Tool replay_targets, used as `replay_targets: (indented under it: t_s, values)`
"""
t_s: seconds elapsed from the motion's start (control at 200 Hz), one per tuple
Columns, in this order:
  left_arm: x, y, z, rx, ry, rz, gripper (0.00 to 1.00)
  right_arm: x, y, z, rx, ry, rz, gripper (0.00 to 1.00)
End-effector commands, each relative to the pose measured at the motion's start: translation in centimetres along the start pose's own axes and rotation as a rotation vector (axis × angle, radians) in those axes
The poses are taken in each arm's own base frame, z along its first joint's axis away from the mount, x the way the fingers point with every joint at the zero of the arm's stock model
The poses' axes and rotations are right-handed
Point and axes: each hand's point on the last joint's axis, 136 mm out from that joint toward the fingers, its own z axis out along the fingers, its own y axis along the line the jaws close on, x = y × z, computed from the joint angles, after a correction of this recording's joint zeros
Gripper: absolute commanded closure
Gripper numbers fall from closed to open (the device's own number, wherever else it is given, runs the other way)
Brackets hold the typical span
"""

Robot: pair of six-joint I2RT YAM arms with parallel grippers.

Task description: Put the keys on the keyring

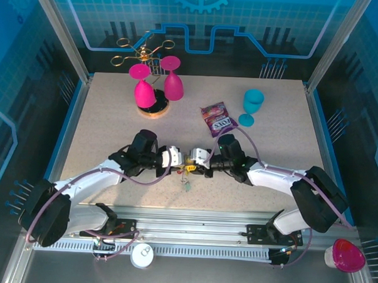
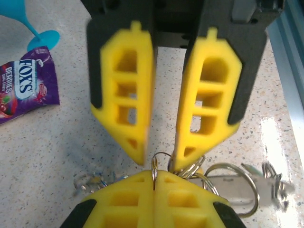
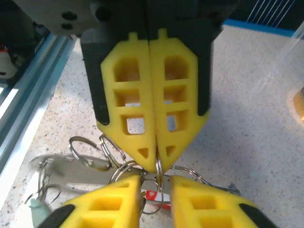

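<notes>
The keyring (image 2: 228,183) sits at the middle of the table (image 1: 114,138), between the two grippers that meet tip to tip there. It is a bunch of thin metal rings with a flat grey strap running off toward the near rail. Whether the strap rests on the surface cannot be told.

The keys (image 1: 187,186) hang or lie just below the rings on the near side. In the top view a green one is lowest. In the right wrist view a red head (image 3: 151,194) shows among the rings.

The left gripper (image 3: 156,161) has its yellow fingers pressed together, pinching one thin ring of the keyring edge-on between the tips. The right gripper (image 2: 160,159) faces it with its fingers spread. One fingertip (image 2: 183,159) touches the ring cluster and the other stands clear, with nothing clamped between them.

Farther back, a purple candy packet (image 1: 216,119) lies flat just behind the right gripper. A teal goblet (image 1: 252,106) stands upright beside it. At the back left, two pink goblets (image 1: 145,89) hang upside down on a gold wire rack (image 1: 145,49) with a round wooden base (image 1: 154,109).
</notes>
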Motion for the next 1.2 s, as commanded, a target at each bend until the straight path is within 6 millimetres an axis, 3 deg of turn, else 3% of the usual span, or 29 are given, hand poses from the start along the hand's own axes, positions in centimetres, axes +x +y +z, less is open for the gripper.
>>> replay_targets:
  t_s: [0.0,0.165,0.385,0.51,0.625,0.715,0.765,0.946,1.116,1.191]
  values:
    - [-1.8,0.1,-0.6,-0.019,-0.118,0.019,1.0,-1.9,-1.0,-0.8,0.023,-0.177,0.025,0.72]
    - [-2.2,0.0,-0.7,-0.003,-0.158,-0.008,1.0,-0.4,-0.6,-0.2,0.001,-0.177,0.037,0.73]
    - [-2.1,0.1,-0.4,0.0,-0.164,-0.028,1.0,-0.5,-0.4,0.1,-0.021,-0.187,0.041,0.75]
    - [-2.2,0.1,-0.3,0.003,-0.178,-0.034,1.0,-0.8,-0.6,0.3,-0.025,-0.194,0.036,0.83]
    - [-2.4,0.1,-0.4,-0.001,-0.195,-0.043,1.0,-1.0,-0.6,0.3,-0.031,-0.2,0.032,1.0]
    - [-2.1,0.5,-0.4,-0.018,-0.175,-0.056,1.0,-1.2,-0.8,0.0,-0.024,-0.186,0.024,1.0]
    - [-1.7,0.8,-0.3,-0.035,-0.144,-0.061,0.91,-1.4,-0.7,-0.1,-0.029,-0.163,0.011,1.0]
    - [-0.2,1.6,-0.3,-0.063,0.011,-0.043,0.79,-0.1,1.1,0.0,-0.112,0.073,-0.069,1.0]
    - [-0.4,2.1,-0.6,-0.066,0.062,-0.017,0.79,-0.9,1.3,0.1,-0.114,0.15,-0.141,1.0]
    - [-1.5,2.1,-0.8,-0.059,0.022,-0.017,0.86,-1.7,1.2,0.3,-0.109,0.145,-0.154,1.0]
